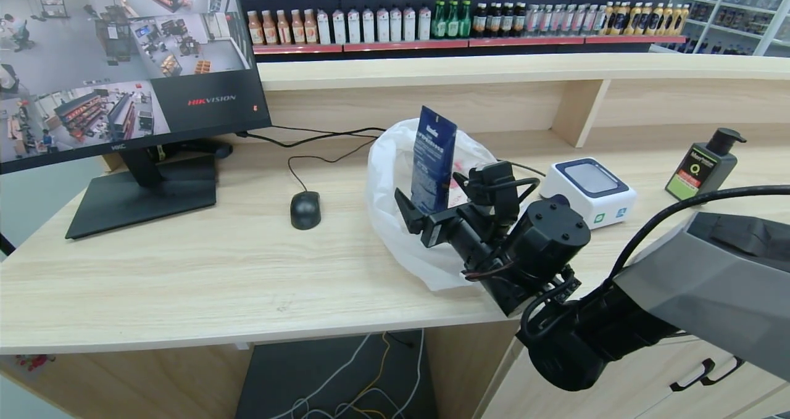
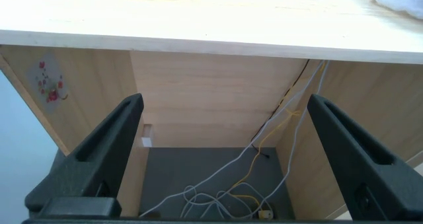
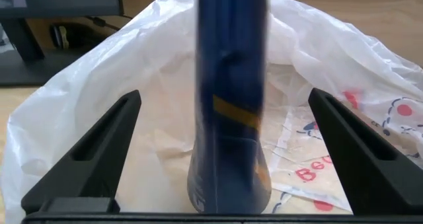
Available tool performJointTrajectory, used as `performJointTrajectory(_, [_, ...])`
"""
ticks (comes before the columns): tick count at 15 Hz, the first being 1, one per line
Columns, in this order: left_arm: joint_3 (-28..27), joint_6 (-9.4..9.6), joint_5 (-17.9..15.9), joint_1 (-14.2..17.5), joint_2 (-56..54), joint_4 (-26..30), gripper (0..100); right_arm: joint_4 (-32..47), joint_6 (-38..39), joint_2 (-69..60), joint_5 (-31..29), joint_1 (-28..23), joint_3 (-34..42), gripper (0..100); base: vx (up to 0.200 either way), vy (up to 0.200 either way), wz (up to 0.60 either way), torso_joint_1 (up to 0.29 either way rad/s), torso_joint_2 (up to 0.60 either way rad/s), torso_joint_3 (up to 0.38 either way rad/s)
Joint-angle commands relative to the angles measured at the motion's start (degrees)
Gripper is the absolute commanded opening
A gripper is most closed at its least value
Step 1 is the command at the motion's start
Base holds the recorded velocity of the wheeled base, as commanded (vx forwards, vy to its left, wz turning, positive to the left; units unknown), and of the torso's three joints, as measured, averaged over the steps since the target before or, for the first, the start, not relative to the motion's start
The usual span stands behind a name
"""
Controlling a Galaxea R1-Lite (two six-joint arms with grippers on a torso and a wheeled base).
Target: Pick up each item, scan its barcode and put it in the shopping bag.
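R arm (image 1: 586, 336): matt black, fat rounded segments, w/ a round black joint cap (image 1: 558, 228) carrying a ring of small screws. It meets a grey angular shell (image 1: 710, 295) w/ a dark inset panel. A thick black cable (image 1: 759, 190) arcs along the shell, thin wires (one reddish) loop nr the wrist, and a small black camera block (image 1: 490, 181) w/ its own looped lead sits on top. R gripper (image 1: 432, 192) & L gripper (image 2: 225, 151): both black, each w/ 2 long flat wedge-shaped fingers, inner faces stepped, on a straight black crossbar.
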Motion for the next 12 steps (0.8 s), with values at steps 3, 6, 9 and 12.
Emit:
performJointTrajectory(3, [0.0, -0.04, 0.02, 0.01, -0.02, 0.0, 100, -1.94, -0.06, -1.76, -1.63, 0.64, 2.6, 100, 0.0, 0.0, 0.0, 0.0, 0.0, 0.0])
performJointTrajectory(6, [0.0, -0.04, 0.02, 0.01, -0.02, 0.0, 100, -2.12, -0.24, -3.43, -2.07, 0.73, 7.08, 100, 0.0, 0.0, 0.0, 0.0, 0.0, 0.0])
performJointTrajectory(9, [0.0, -0.04, 0.02, 0.01, -0.02, 0.0, 100, -2.12, -0.24, -6.33, -2.07, 0.9, 11.04, 100, 0.0, 0.0, 0.0, 0.0, 0.0, 0.0])
performJointTrajectory(12, [0.0, -0.04, 0.02, 0.01, -0.02, 0.0, 100, -2.12, -0.33, -9.76, -2.07, 0.99, 13.5, 100, 0.0, 0.0, 0.0, 0.0, 0.0, 0.0])
